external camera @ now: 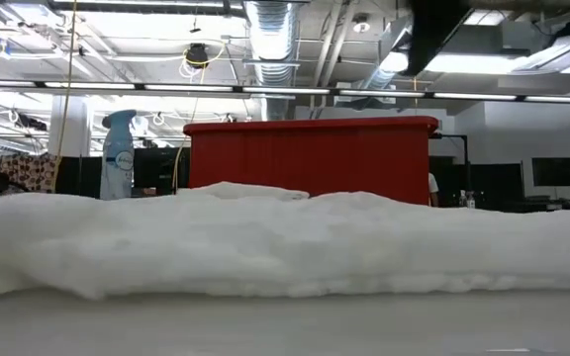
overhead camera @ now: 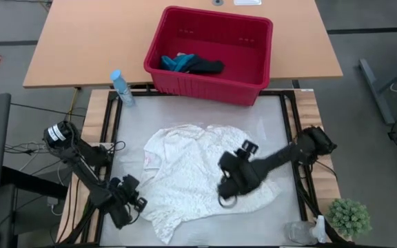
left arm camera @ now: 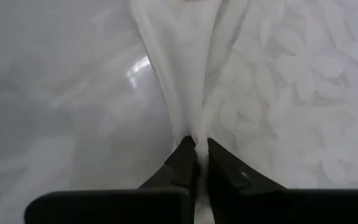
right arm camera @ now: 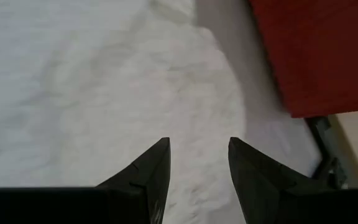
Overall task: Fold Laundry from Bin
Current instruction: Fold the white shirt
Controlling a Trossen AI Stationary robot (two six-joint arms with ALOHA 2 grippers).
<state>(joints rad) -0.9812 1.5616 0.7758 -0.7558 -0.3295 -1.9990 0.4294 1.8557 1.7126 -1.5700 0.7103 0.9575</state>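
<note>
1. At the near left corner of the table, the left gripper [overhead camera: 133, 201] has its fingers [left arm camera: 185, 165] pressed together on a thin fold at the edge of the white lacy garment [overhead camera: 191, 176]; the left wrist view shows the cloth drawn into a ridge running straight away from the fingertips.
2. Over the garment's right half, the right gripper [overhead camera: 227, 187] hangs above the cloth with its fingers [right arm camera: 151, 168] spread and nothing between them; the lacy surface lies directly below and ahead of them.
3. The garment lies spread flat on the table [overhead camera: 271, 117], its long axis running roughly from the near left corner toward the far right. The left gripper holds the near-left end, so the free far and right edges lie closer to the right arm; judged from this, the right gripper is the one placed to take the opposing grasp.
4. Beyond the garment, the bin [overhead camera: 253, 65] stands at the far edge, just touching the table, still holding the teal-blue item [overhead camera: 176, 63] and the dark navy item [overhead camera: 207, 66].
5. A spray bottle [overhead camera: 121, 87] stands left of the bin.
</note>
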